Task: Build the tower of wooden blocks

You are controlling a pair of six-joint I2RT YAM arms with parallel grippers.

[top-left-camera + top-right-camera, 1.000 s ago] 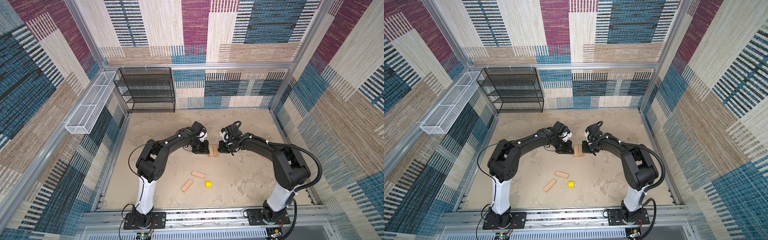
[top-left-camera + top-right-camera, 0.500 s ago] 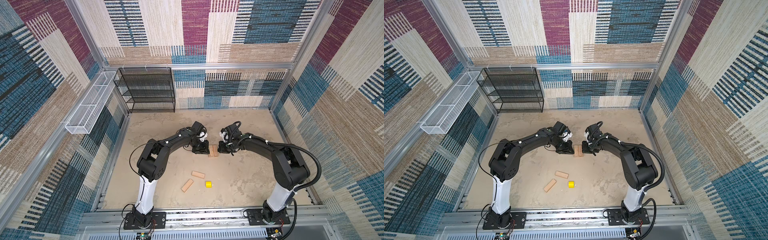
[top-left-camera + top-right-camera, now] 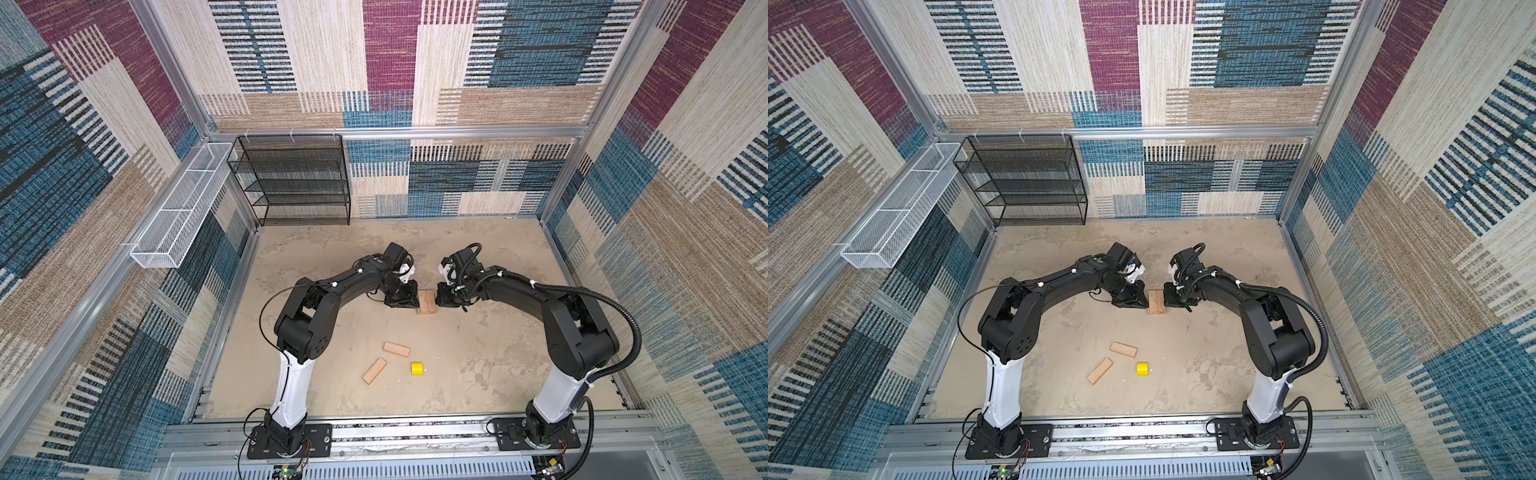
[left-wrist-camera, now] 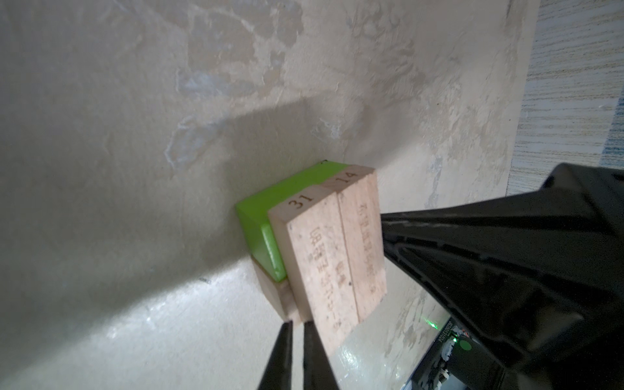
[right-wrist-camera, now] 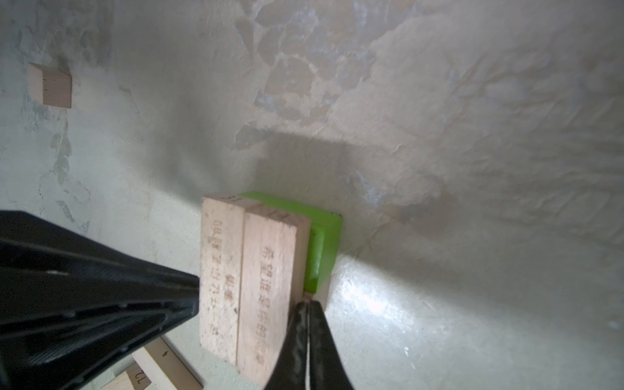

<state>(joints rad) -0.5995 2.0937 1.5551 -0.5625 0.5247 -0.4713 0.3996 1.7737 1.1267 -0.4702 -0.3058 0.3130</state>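
In both top views the light is bright, even and diffuse, the picture is sharp and shadows are faint. The patterned walls [image 3: 62, 166] splay outward toward the edges, as a wide lens renders them. Both wrist views are dimmer and softer: a broad grey shadow lies across the tabletop [image 4: 101, 135] beyond the tower [image 4: 331, 250], white glare shines on the surface beside it, and the farther texture smears.
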